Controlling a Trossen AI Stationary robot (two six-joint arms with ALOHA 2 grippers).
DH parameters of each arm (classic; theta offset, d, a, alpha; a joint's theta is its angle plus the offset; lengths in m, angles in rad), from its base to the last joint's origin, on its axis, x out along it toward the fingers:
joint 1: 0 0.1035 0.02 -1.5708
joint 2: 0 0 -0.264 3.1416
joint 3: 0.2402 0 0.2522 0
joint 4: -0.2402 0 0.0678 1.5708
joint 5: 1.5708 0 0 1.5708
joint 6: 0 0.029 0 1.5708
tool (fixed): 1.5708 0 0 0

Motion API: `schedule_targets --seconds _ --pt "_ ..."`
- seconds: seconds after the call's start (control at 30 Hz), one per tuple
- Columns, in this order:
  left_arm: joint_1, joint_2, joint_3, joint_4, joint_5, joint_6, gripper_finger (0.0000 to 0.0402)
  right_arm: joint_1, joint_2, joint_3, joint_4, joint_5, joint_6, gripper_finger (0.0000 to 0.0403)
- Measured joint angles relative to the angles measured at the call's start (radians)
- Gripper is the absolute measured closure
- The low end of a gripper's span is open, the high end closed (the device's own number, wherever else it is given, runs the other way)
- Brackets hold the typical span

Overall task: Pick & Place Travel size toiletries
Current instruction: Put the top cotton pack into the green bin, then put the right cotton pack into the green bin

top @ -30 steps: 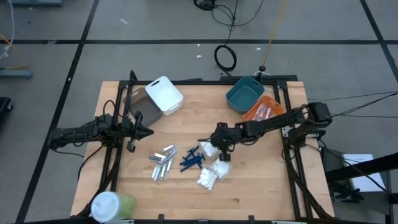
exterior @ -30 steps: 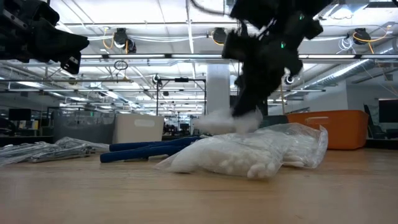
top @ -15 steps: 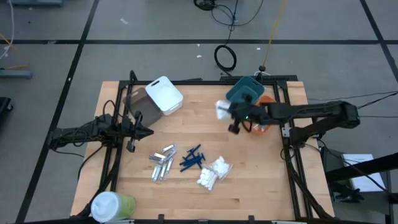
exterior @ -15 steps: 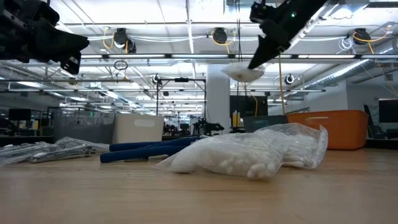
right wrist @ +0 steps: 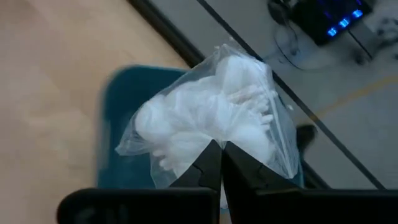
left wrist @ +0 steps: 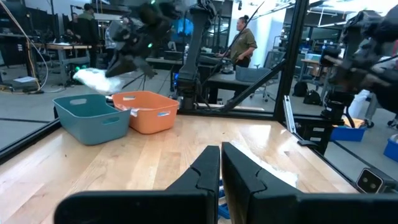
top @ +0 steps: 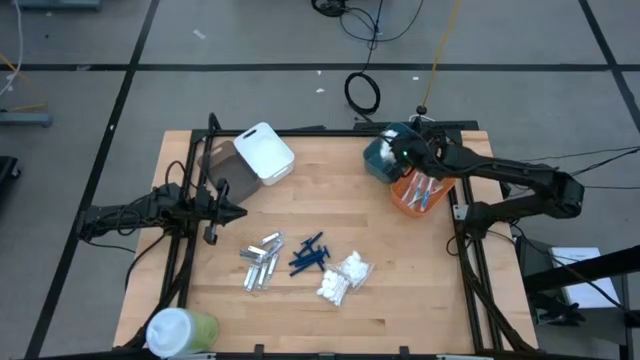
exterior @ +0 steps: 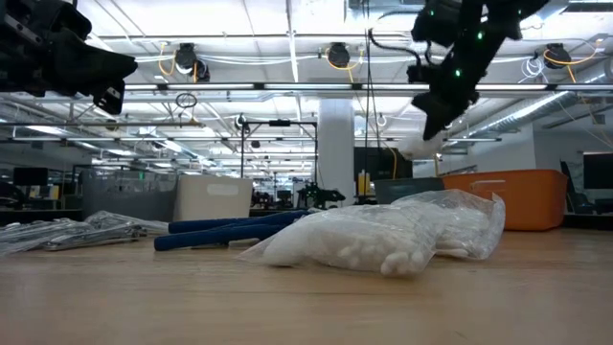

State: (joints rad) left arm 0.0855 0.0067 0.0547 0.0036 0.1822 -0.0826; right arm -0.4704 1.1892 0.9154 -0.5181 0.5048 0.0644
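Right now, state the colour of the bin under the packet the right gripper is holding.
Teal. The bin beneath the packet held by the right gripper shows best in the right wrist view.

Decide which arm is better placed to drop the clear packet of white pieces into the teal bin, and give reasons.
The right. Its end effector is shut on the clear plastic packet of white pieces above the teal plastic bin. The left end effector is shut and empty, far across the table.

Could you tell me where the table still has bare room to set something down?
Bare wood runs along the table near edge right of the green cup, and between the white bin and teal bin. The middle is crowded with toiletries.
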Motion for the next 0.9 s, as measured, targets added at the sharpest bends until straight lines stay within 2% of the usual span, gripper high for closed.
schedule_targets --seconds 0.17,0.5,0.57,0.67,0.8,0.9 --pt "0.0 0.0 0.0 0.0 0.0 0.0 0.0387 -0.077 0.0 -0.066 0.073 0.018 -0.012 0.0372" --pt "0.0 0.0 0.0 0.0 0.0 0.0 0.0387 -0.069 -0.008 -0.083 0.174 0.011 -0.019 0.0226" --pt "0.0 0.0 0.0 0.0 0.0 0.0 0.0387 -0.043 -0.023 -0.083 0.207 -0.049 -0.037 0.0204" --pt "0.0 0.0 0.0 0.0 0.0 0.0 0.0387 0.005 -0.052 -0.083 0.263 -0.204 -0.049 0.0185" --pt "0.0 0.0 0.0 0.0 0.0 0.0 0.0387 0.097 -0.088 -0.083 0.351 -0.388 -0.001 0.018" --pt "0.0 0.0 0.0 0.0 0.0 0.0 0.0387 0.188 -0.102 -0.083 0.398 -0.465 0.004 0.0181"
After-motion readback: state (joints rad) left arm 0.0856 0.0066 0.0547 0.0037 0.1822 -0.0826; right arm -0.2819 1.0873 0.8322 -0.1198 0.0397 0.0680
